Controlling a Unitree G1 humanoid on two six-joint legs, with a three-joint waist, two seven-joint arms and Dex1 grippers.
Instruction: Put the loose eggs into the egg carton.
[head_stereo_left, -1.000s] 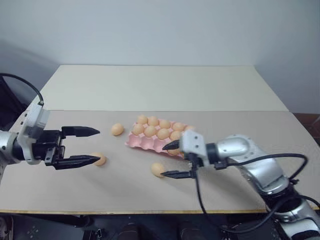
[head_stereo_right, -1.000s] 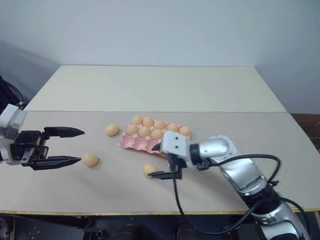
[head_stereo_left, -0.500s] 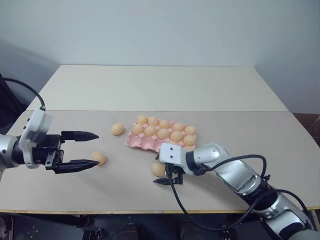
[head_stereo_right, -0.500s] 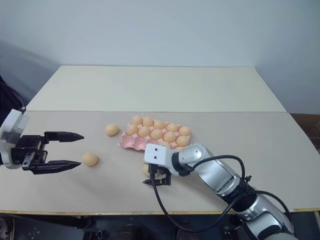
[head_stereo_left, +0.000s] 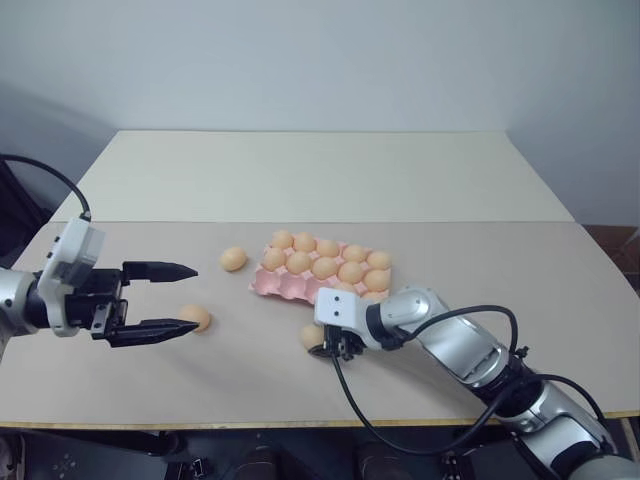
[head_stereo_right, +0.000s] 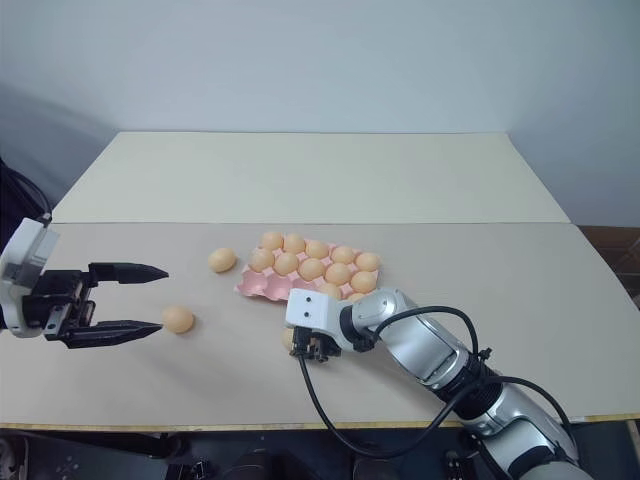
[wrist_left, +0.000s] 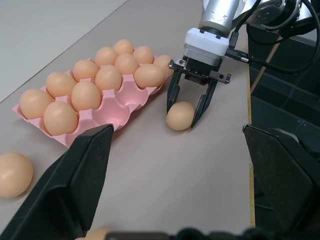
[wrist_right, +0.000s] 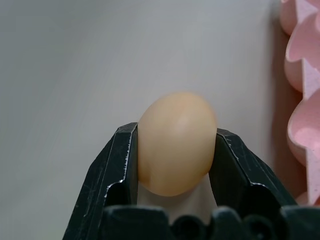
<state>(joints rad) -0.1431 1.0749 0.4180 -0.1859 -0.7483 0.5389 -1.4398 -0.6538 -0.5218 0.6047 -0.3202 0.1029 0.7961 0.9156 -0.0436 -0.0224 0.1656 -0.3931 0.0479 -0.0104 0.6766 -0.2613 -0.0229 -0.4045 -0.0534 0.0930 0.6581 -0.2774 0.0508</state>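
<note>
The pink egg carton (head_stereo_left: 270, 283) lies mid-table with several eggs in its cups. Just in front of it, my right gripper (head_stereo_left: 322, 346) is shut on a loose egg (wrist_right: 177, 145) at table level; the black fingers (wrist_right: 122, 160) press both its sides, and the left wrist view shows the same grip (wrist_left: 186, 114). Two more loose eggs rest on the table: one (head_stereo_left: 234, 259) left of the carton, another (head_stereo_left: 197, 317) nearer the front. My left gripper (head_stereo_left: 193, 296) hovers open, pointing right, its lower fingertip right beside that nearer egg.
The tan table (head_stereo_left: 150, 380) joins a cream-coloured top (head_stereo_left: 320, 175) at the back. The front edge runs below the left arm, and the right arm crosses over it. A black cable (head_stereo_left: 370, 420) loops from the right wrist over that edge.
My right gripper came down leftward around the egg in front of the carton and shut on it. The left gripper has stayed open and in place.
</note>
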